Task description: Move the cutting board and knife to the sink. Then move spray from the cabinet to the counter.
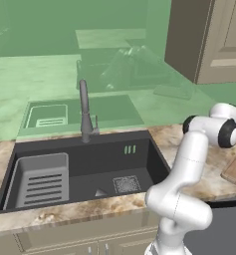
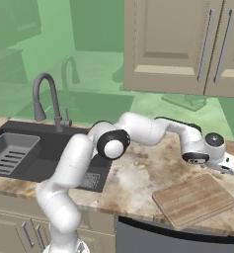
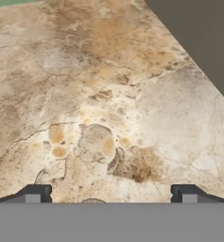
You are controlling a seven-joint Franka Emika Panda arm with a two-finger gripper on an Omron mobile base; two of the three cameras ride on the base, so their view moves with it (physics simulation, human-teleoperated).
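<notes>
While the gripper (image 3: 108,194) hangs fingers spread over bare counter (image 3: 99,104), the cutting board (image 2: 195,199) lies just beside — seemingly untouched.

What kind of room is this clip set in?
A simulated kitchen, it seems: a dark sink with a tall faucet, a marbled counter bearing a wooden cutting board, and a beige wall cabinet.

Legible text, labels, brands, numbers, signs: none. No readable marking on the cabinet (image 2: 182,44) doors, the counter (image 3: 99,108), the sink (image 1: 89,169), the faucet (image 1: 84,112) or the cutting board (image 2: 195,200).
</notes>
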